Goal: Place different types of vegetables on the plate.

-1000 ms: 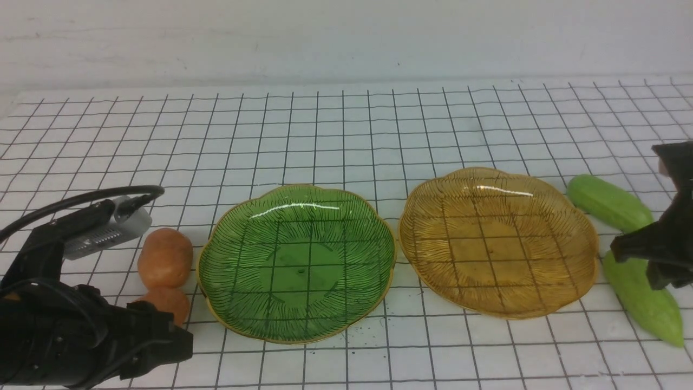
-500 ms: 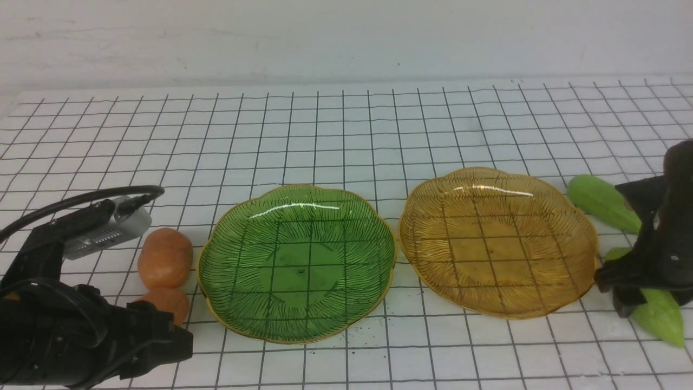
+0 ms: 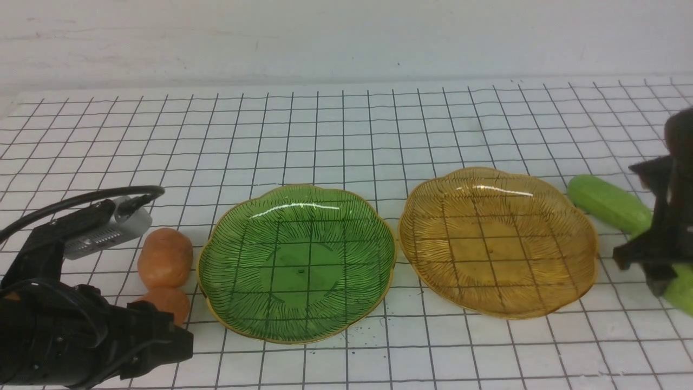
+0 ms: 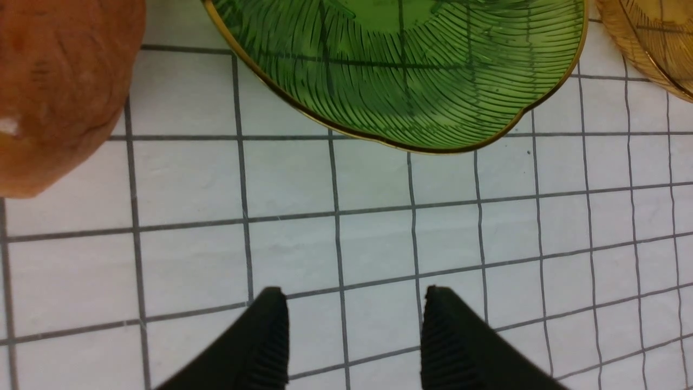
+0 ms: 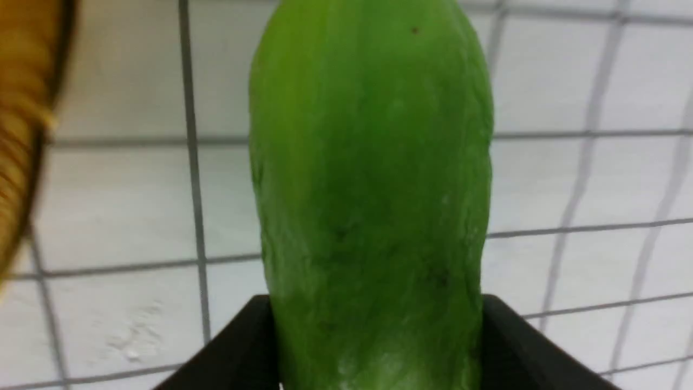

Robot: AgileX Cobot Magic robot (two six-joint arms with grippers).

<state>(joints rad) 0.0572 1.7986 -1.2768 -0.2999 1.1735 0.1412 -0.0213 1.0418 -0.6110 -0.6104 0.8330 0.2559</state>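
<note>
Front view: held gourd [image 3: 681,290] near bench's [image 3: 433,357] right edge, right jaws clamped around its sides; left jaws parted, empty; smooth skin could have slipped during carry, if pinched off-centre.

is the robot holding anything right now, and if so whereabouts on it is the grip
Yes: the right tool grips one green gourd around its sides, near the middle. The left tool holds nothing.

On the white tabletop ruled with a dark grid [image 3: 260,141] rest a scalloped green glass plate [image 3: 300,265], an amber one [image 3: 492,244], two orange-brown oval vegetables [image 3: 165,258] and a light green elongated gourd [image 3: 609,203].
</note>
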